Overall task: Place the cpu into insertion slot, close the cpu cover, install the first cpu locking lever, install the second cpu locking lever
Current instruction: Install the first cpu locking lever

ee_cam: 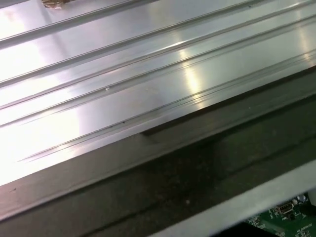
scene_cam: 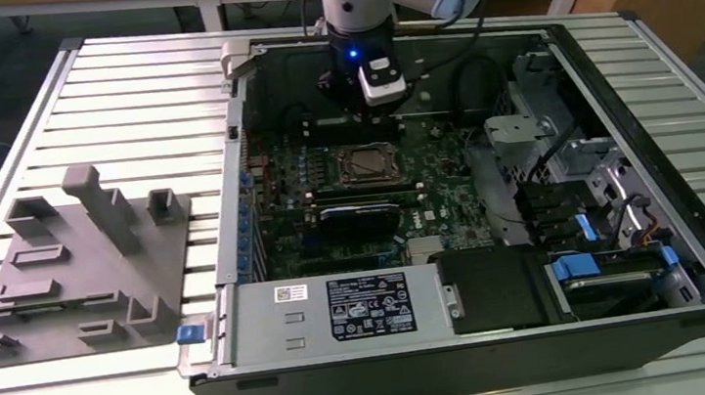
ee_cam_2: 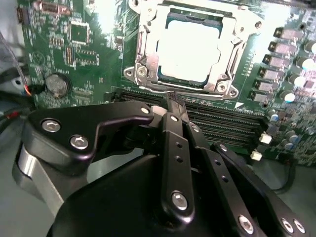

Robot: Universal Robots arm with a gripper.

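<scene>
From my remote station, the exterior view shows the arm coming down into the open computer case point(scene_cam: 703, 220), which lies on the slatted metal table point(scene_cam: 119, 94). The gripper point(scene_cam: 375, 97) hangs over the far part of the green circuit board point(scene_cam: 445, 198), just beyond the socket area as that camera sees it.

In the second wrist view the gripper point(ee_cam_2: 171, 101) has its black fingers point(ee_cam_2: 174, 148) pressed together with nothing between them. Their tips sit above the long black memory slots point(ee_cam_2: 222, 118), just beside the socket and not touching it.

The cpu point(ee_cam_2: 190, 49) lies flat in the insertion slot point(ee_cam_2: 195, 80), its pale metal top catching a lot of glare. The cpu cover point(ee_cam_2: 148, 47) lies around it, and the chip shows through the central opening. It looks folded down rather than standing up. I can't tell from here whether either locking lever is latched.

A round coin battery point(ee_cam_2: 57, 85) sits on the board, well off to one side of the socket.

On the exterior view's left, a grey moulded fixture point(scene_cam: 71, 257) rests on the table beside the case, and a silver labelled box point(scene_cam: 338, 307) fills the case's near end.

The first wrist view looks along the table's slats point(ee_cam: 123, 74), with a corner of the green board point(ee_cam: 286, 217).
</scene>
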